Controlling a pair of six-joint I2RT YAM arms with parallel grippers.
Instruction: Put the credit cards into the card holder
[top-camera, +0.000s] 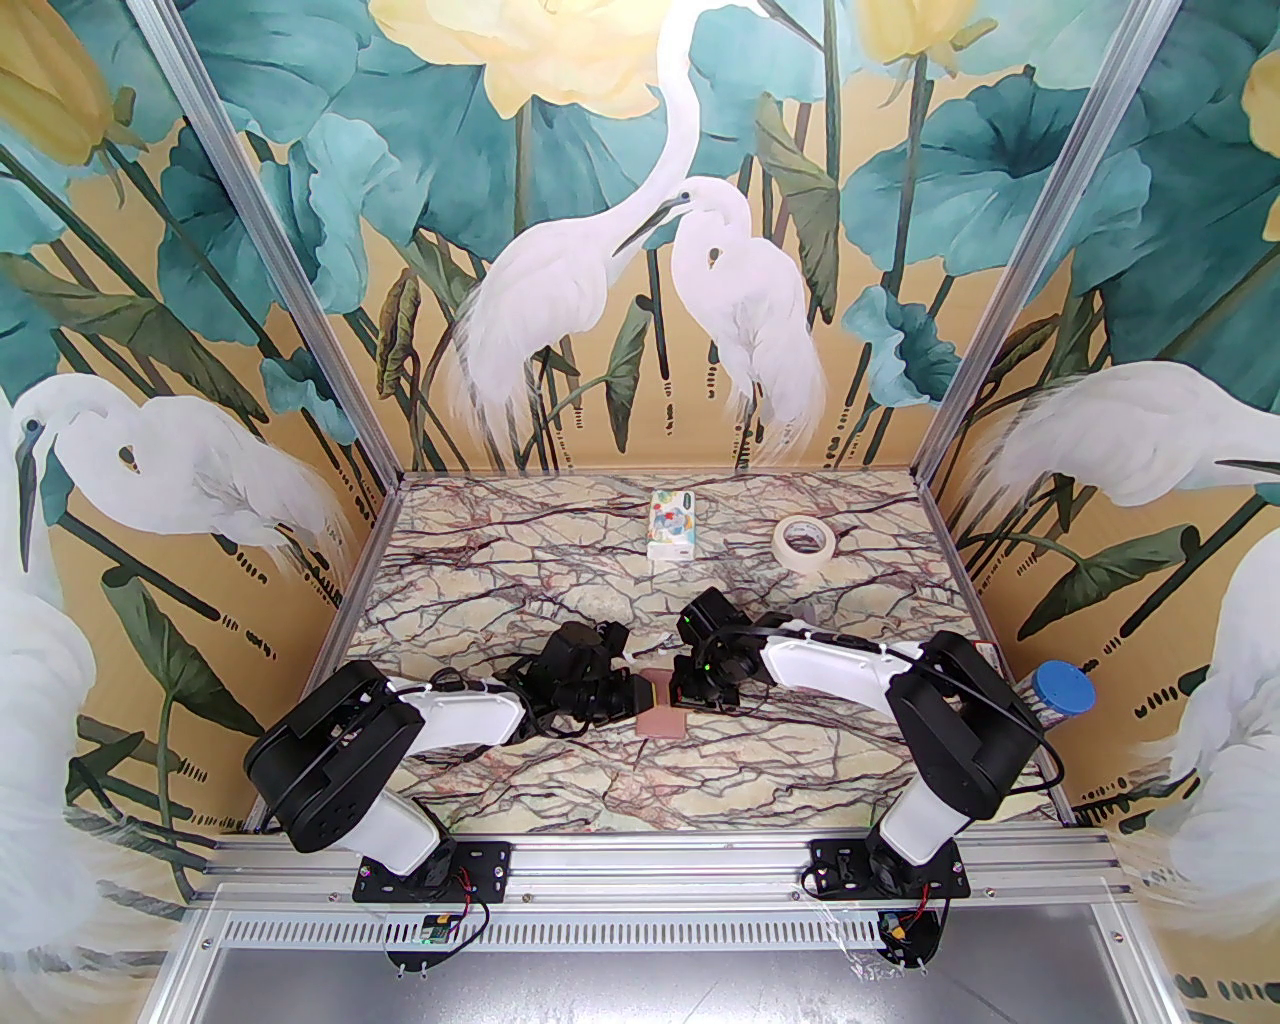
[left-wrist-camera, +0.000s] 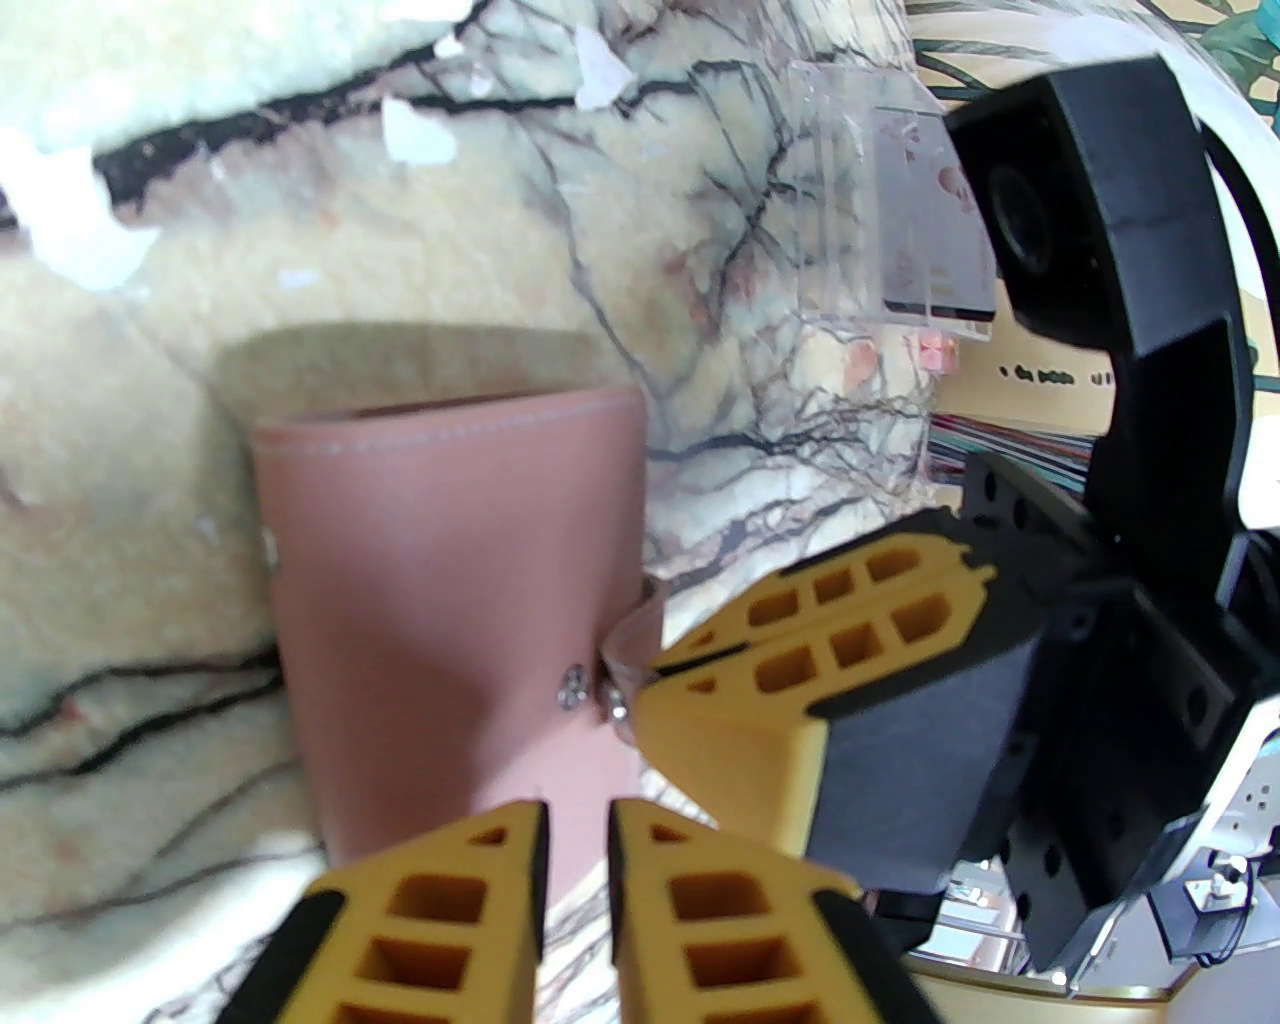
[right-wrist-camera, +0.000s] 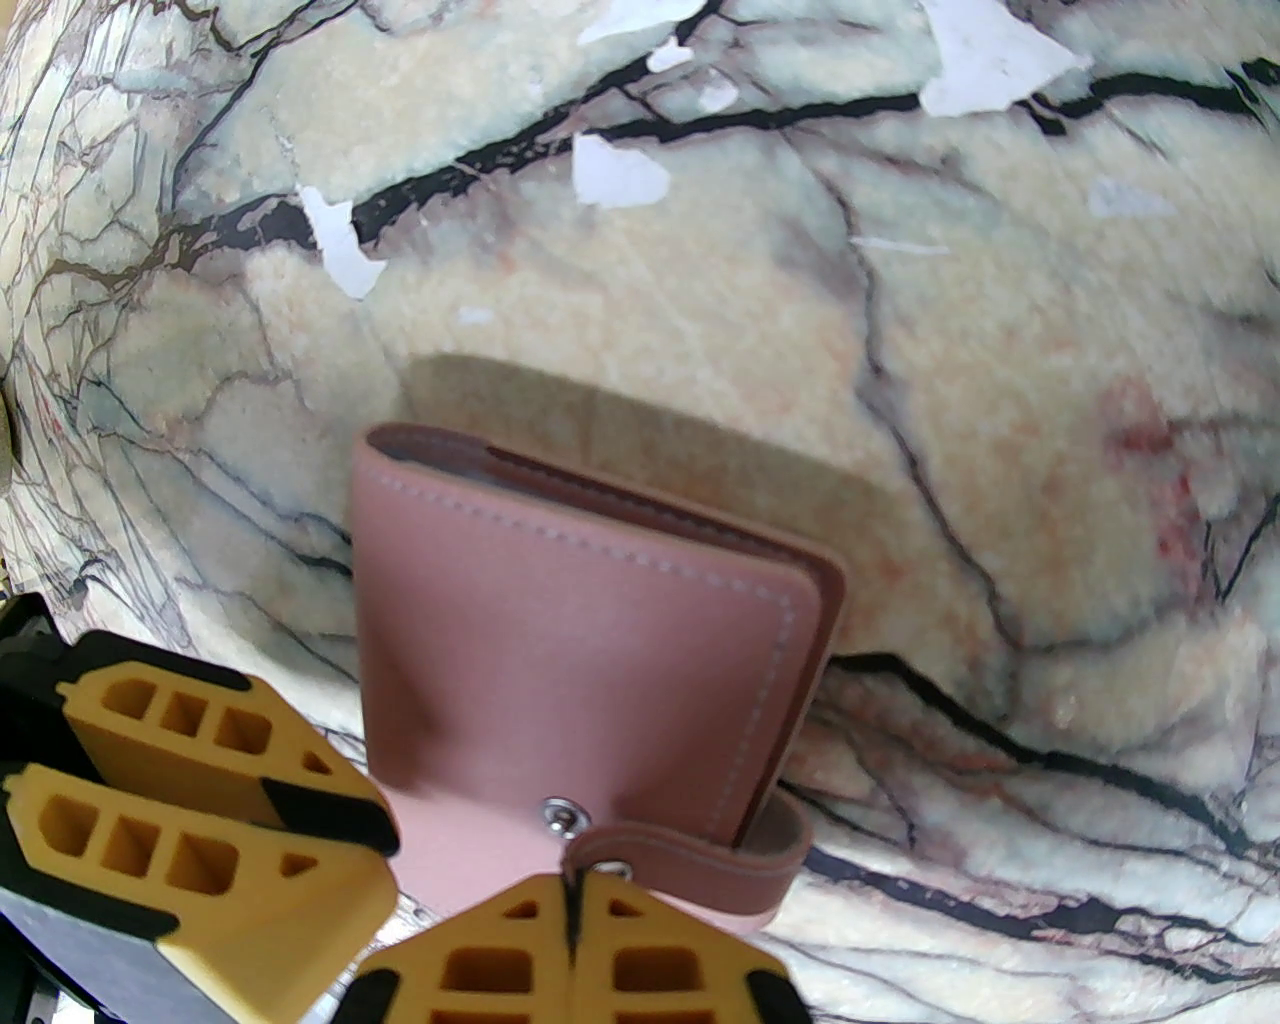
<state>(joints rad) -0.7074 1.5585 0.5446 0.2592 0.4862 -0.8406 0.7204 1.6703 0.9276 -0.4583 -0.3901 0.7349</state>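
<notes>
While the veined marble table (top-camera: 560, 790) stretches wide beneath both arms, the two end effectors meet near its middle. A tissue pack (top-camera: 670, 522) and a tape roll (top-camera: 806, 543) sit well apart near the back edge. The card holder (right-wrist-camera: 580, 650) lies folded on the table between the end effectors, its stitched pink cover up. The right end effector (right-wrist-camera: 575, 885) is closed, pinching the card holder's strap (right-wrist-camera: 690, 865), which is unsnapped from the stud. The left end effector (left-wrist-camera: 577, 815) sits at the card holder's edge with a narrow gap between its jaws; whether it grips anything is unclear. Pale credit cards (left-wrist-camera: 935, 260), dark-striped, stand in a clear box (left-wrist-camera: 850, 150) beyond.
</notes>
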